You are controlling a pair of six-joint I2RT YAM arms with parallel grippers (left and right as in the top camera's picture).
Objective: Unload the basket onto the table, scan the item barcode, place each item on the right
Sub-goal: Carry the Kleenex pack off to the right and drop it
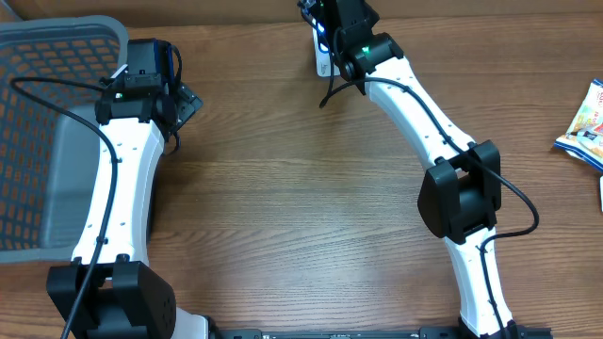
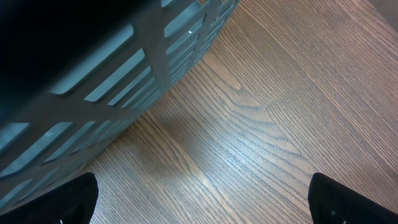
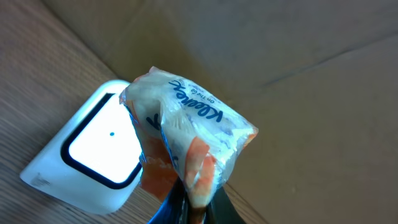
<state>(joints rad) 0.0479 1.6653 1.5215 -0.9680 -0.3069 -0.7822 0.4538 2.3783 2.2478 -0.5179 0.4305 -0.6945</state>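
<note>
On the wood-grain table (image 1: 301,207) seen from overhead, a grey mesh basket (image 1: 38,141) with rounded corners fills the left edge. The left gripper (image 1: 181,104), black on a white arm, sits just beside the basket's right wall. The right gripper (image 1: 325,33) is at the far edge, over a small white scanner (image 1: 322,64). A glossy printed snack packet (image 1: 586,122) lies at the right edge, well apart from both arms.

In the left wrist view, the basket's slatted plastic wall (image 2: 124,74) curves across the upper left. The two black fingertips (image 2: 68,199) show only at the bottom corners. The jaws are spread fully wide, with nothing but bare table between them.

In the right wrist view, the right gripper (image 3: 196,214) is pinched tight on the lower end of a tissue packet (image 3: 186,130). The packet is crinkled clear film over white tissue, with orange patches and dark script. It is held upright just beside the scanner's rounded white body, partly overlapping the glowing, black-rimmed window (image 3: 102,146). I cannot tell whether they touch.
</note>
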